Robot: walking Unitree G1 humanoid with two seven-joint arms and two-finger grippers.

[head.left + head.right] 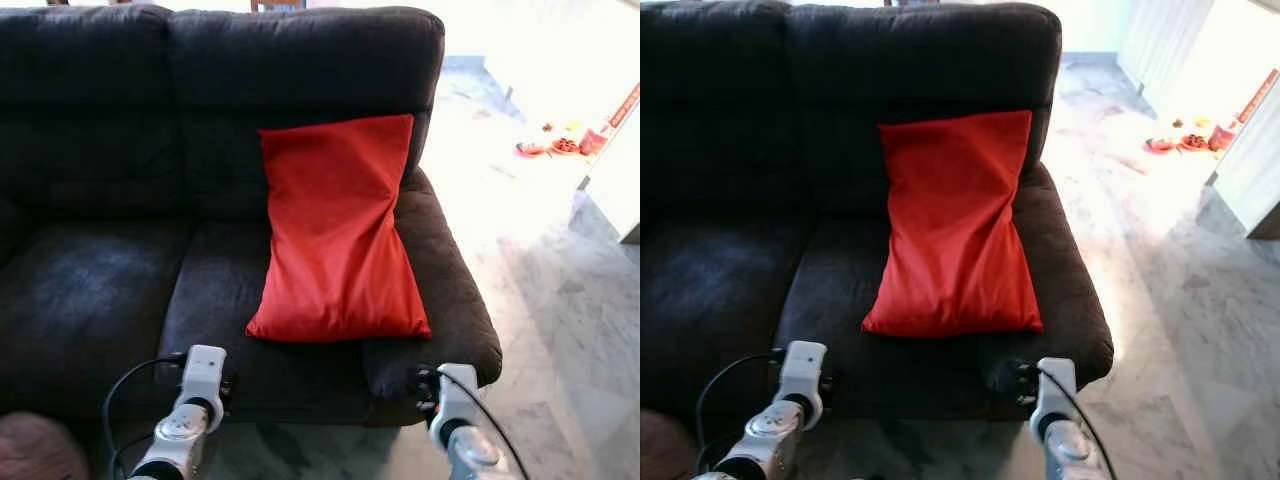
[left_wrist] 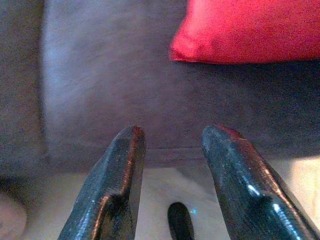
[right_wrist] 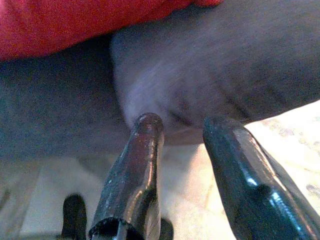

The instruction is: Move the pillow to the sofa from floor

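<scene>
Red pillow (image 1: 338, 236) lies on the dark sofa (image 1: 100, 200) seat, leaning on its backrest, w/ left gripper (image 2: 172, 150) & right gripper (image 3: 182, 145) both apart, empty, below sofa's front edge: task looks done.

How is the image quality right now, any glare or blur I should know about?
Left and right eye views: sharp on the red pillow and dark sofa, but the sunlit floor at upper right is blown out. Left and right wrist views: soft and blurry behind the black fingers, which are in focus.
</scene>
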